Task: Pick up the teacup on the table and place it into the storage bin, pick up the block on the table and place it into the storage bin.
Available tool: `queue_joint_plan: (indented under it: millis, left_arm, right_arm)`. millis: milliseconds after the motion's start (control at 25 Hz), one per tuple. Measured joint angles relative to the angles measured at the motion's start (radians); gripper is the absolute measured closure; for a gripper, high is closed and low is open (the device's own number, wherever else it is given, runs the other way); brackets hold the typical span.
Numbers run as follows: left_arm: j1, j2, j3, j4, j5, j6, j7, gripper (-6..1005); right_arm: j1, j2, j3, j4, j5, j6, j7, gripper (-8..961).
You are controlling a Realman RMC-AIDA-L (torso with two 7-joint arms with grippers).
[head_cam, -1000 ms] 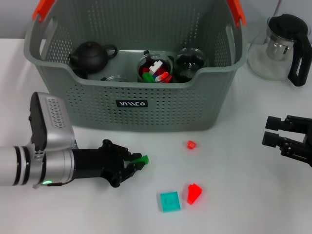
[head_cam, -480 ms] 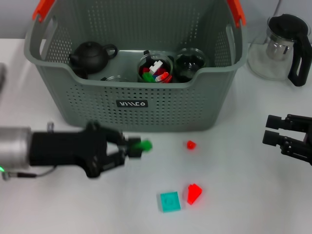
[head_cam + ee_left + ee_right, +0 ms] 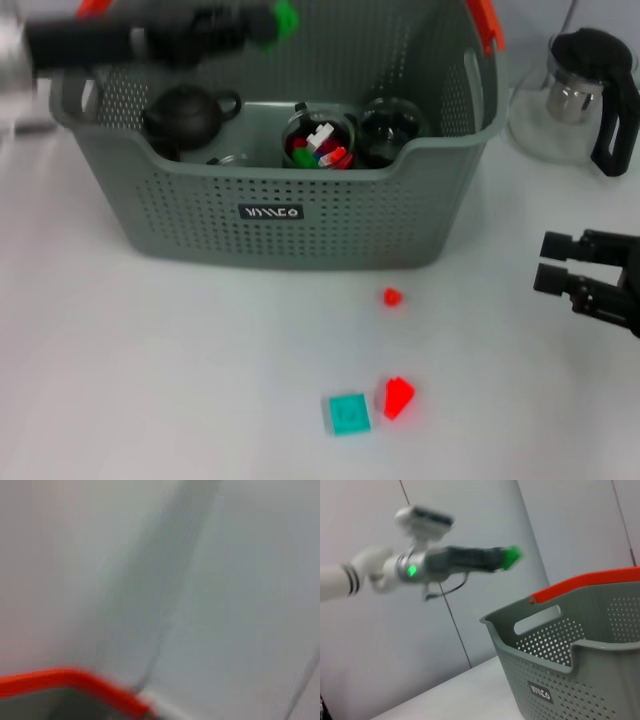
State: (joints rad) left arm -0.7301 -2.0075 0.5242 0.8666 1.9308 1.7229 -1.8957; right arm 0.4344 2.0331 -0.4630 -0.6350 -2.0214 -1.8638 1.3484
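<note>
My left gripper is high over the back left of the grey storage bin, shut on a small green block. The right wrist view shows that same arm's gripper holding the green block in the air above the storage bin. Inside the bin stand a glass teacup filled with several coloured blocks and a second dark glass cup. On the table in front lie a small red block, a red wedge block and a teal square block. My right gripper hovers open at the right edge.
A black teapot sits in the bin's left part. A glass pitcher with a black handle stands on the table right of the bin. The left wrist view shows only a blurred orange handle tip.
My left arm has lifted the green block from the table in front of the bin up and back over the bin's left rear. The right arm has barely moved.
</note>
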Motion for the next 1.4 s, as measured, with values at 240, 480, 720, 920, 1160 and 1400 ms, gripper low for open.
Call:
queue_joint_plan:
  millis: [240,480,720,920,1160,1400]
  left_arm:
    - [-0.184,0.08,0.184,0.029,0.305,-0.179,-0.267,741]
    - [-0.245,-0.006,0.404,0.042,0.575,-0.474,-0.443,723]
    - [-0.207,-0.09,0.455,0.107,0.656,-0.58,-0.45,704]
    - [-0.016,-0.147,0.4,0.405,0.431,-0.52,-0.371,618]
    - [0.305,-0.15,0.28,0.433,-0.186,-0.229,0.09,374]
    - [0.397,-0.157,0.093,0.085,-0.192,0.092,0.612,229]
  right_arm:
    - [0.001,0.001,-0.003,0.0,0.001,0.0,0.0,457]
    - [0.006,0.002,-0.004,-0.001,-0.001,-0.001,0.0,457]
    - [0.007,0.002,0.001,-0.003,-0.002,-0.002,0.0,457]
    - [0.007,0.001,0.003,-0.003,-0.002,-0.002,0.0,458]
    - [-0.001,0.001,0.005,-0.011,-0.001,0.001,0.0,458]
    - [-0.001,0.002,0.007,-0.011,-0.002,0.008,0.011,457]
